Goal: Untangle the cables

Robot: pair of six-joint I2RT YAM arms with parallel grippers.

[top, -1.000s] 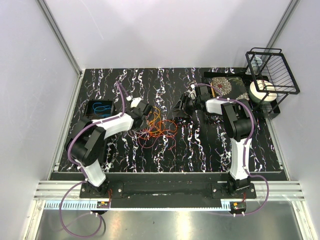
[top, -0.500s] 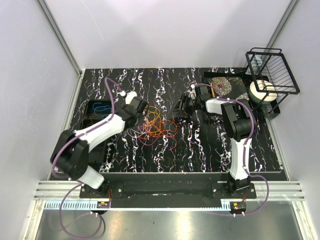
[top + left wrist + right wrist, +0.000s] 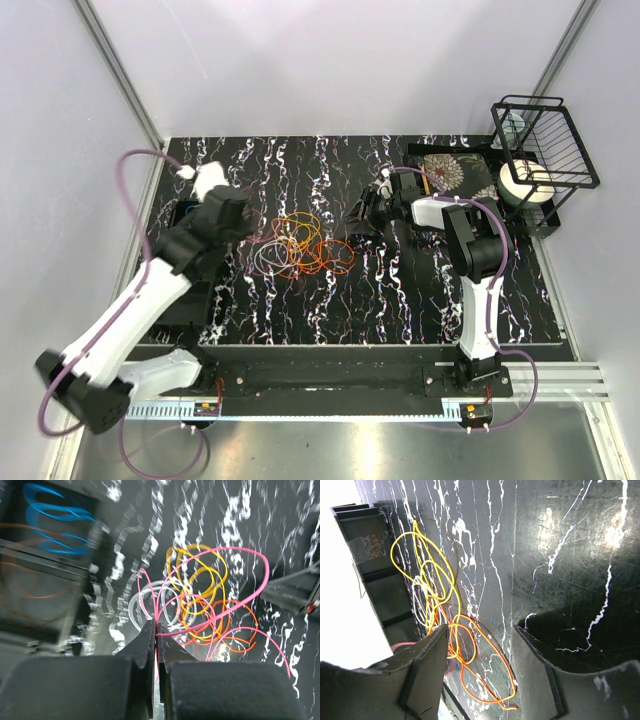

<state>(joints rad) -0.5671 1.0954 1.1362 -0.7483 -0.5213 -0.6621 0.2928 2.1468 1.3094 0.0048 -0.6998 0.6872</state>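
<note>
The cables lie in a loose tangle mid-table: yellow loops, orange loops and a pale violet coil. My left gripper is shut on a pink cable, whose wide loop arches over the heap; from above the gripper sits at the tangle's left edge. A blue cable lies in a black tray. My right gripper is open at the heap's right side, low over the table, with an orange loop lying between its fingers.
A black wire rack stands at the back right beside a white roll and a flower-patterned mat. The tray runs along the table's left edge. White walls close in the table on three sides.
My left gripper closed on the pink cable, and the arm stretched out leftward, drawing it toward the tray. The right arm has not moved.
</note>
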